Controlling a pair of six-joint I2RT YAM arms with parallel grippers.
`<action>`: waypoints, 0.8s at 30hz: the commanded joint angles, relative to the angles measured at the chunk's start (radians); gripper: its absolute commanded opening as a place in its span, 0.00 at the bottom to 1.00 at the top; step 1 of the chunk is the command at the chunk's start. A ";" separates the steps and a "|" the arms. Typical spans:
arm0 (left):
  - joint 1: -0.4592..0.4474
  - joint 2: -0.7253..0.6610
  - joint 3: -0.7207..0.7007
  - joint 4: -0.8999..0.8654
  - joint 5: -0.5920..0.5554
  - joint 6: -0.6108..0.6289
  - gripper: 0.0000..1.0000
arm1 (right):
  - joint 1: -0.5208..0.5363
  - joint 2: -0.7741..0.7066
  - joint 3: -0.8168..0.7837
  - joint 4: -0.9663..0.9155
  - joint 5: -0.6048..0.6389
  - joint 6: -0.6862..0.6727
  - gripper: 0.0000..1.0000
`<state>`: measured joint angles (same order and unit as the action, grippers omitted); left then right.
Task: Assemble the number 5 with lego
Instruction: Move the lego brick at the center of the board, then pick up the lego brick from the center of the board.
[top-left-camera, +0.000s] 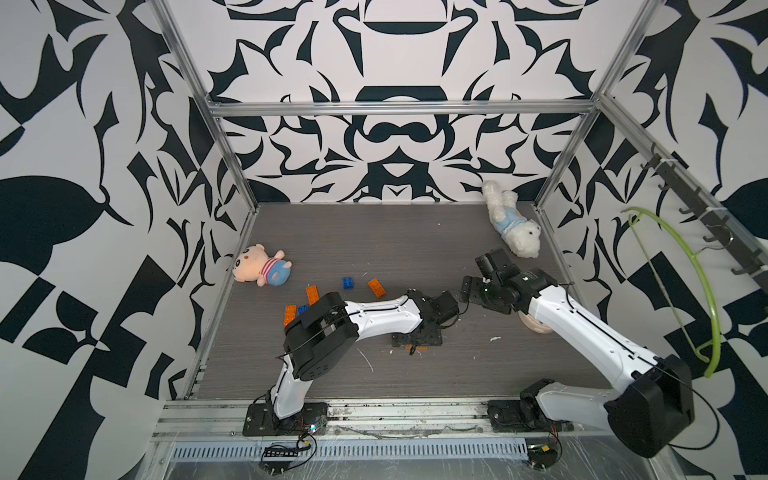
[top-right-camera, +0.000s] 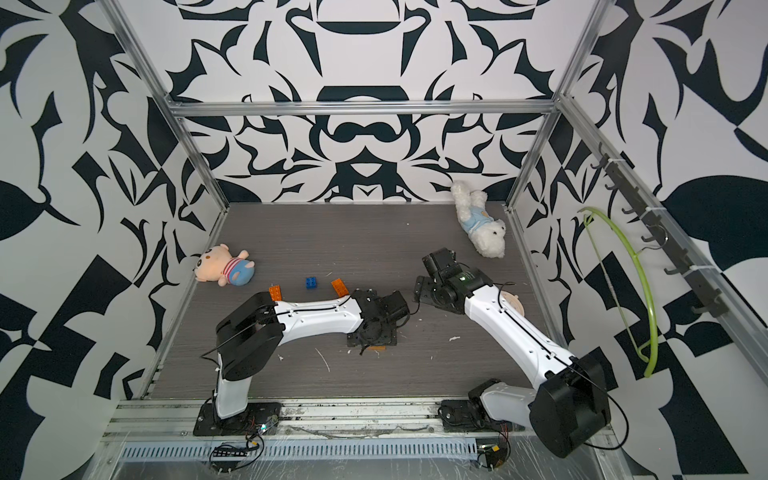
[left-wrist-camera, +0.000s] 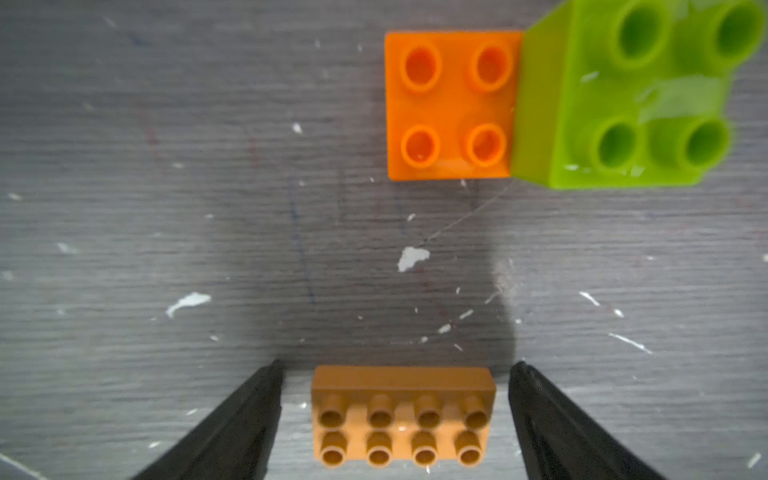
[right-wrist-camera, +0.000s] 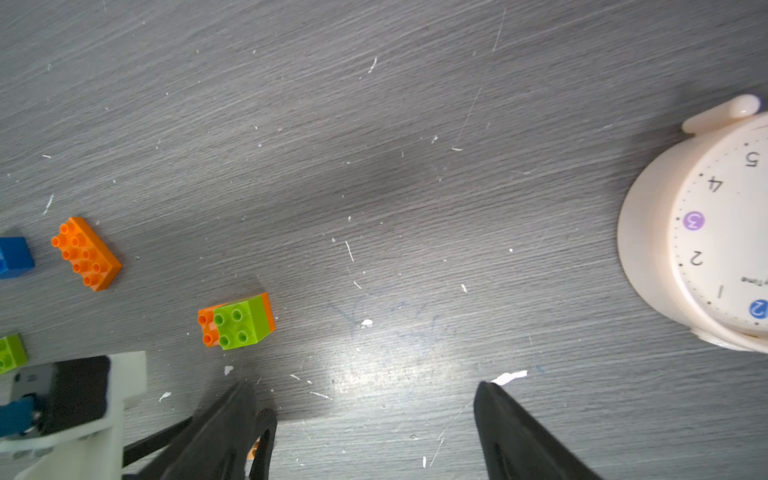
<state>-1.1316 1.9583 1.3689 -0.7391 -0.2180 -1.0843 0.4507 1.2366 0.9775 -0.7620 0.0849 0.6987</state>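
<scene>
Jaws of left tool (left-wrist-camera: 397, 365) wide apart, gripping nothing. Between them, orange oblong brick (left-wrist-camera: 403, 415) flat on desk (left-wrist-camera: 166, 208), with a gap on each side and no contact. Ahead of the tips, lime green brick (left-wrist-camera: 623, 95) stacked on orange plate (left-wrist-camera: 453, 106). Jaws of right tool (right-wrist-camera: 363, 384) also spread wide, empty, over desk. Near it, cream clock (right-wrist-camera: 706, 232): readable numerals 5, 4, 3, 2 and part of word "Time".

Grey wood-grain tabletop (top-left-camera: 374, 232), white-flecked. Black-and-white patterned walls (top-left-camera: 395, 62) enclose it on three sides. Aluminium frame crossbar (top-left-camera: 399, 108) spans above its far edge.
</scene>
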 joint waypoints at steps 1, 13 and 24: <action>0.012 -0.138 -0.025 -0.044 -0.107 0.027 0.92 | -0.004 -0.006 0.024 0.049 -0.057 -0.024 0.87; 0.348 -0.592 -0.408 -0.035 -0.145 0.070 0.91 | 0.145 0.097 0.101 0.196 -0.229 -0.115 0.85; 0.834 -0.754 -0.615 -0.021 -0.021 0.191 0.91 | 0.327 0.256 0.204 0.216 -0.192 -0.125 0.84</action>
<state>-0.3916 1.2125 0.7910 -0.7815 -0.3164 -0.9646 0.7700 1.4929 1.1423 -0.5617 -0.1181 0.5850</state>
